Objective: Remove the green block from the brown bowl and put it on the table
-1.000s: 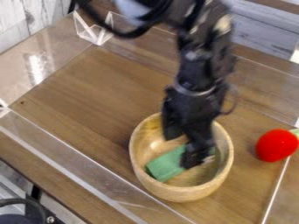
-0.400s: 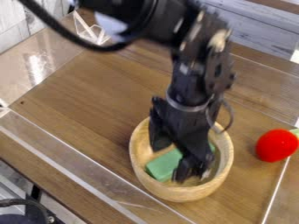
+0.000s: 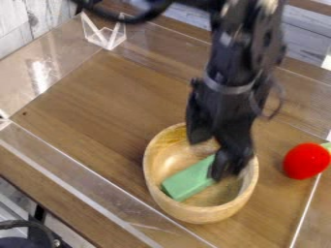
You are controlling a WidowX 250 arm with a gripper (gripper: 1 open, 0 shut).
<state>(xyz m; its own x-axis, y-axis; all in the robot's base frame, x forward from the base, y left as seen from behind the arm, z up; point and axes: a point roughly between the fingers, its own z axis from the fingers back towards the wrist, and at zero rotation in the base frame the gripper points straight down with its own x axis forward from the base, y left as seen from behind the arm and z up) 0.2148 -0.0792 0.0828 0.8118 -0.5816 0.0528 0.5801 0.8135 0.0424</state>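
The brown bowl (image 3: 165,153) stands on the table (image 3: 104,107) near the front right. Inside it the green block (image 3: 191,180) lies tilted against the left inner side. My gripper (image 3: 215,147) hangs over the bowl's back half, pointing down, open. One dark finger (image 3: 230,161) reaches just past the rim near the block's right end. Nothing is between the fingers, and the block is not held.
A red round object (image 3: 307,160) sits on the table just right of the bowl. Clear acrylic walls (image 3: 52,160) run along the left and front edges. A clear and white stand (image 3: 104,33) is at the back left.
The gripper has risen out of the bowl and shifted a little to the right, staying open. The green block still lies in the bowl, about where it was.
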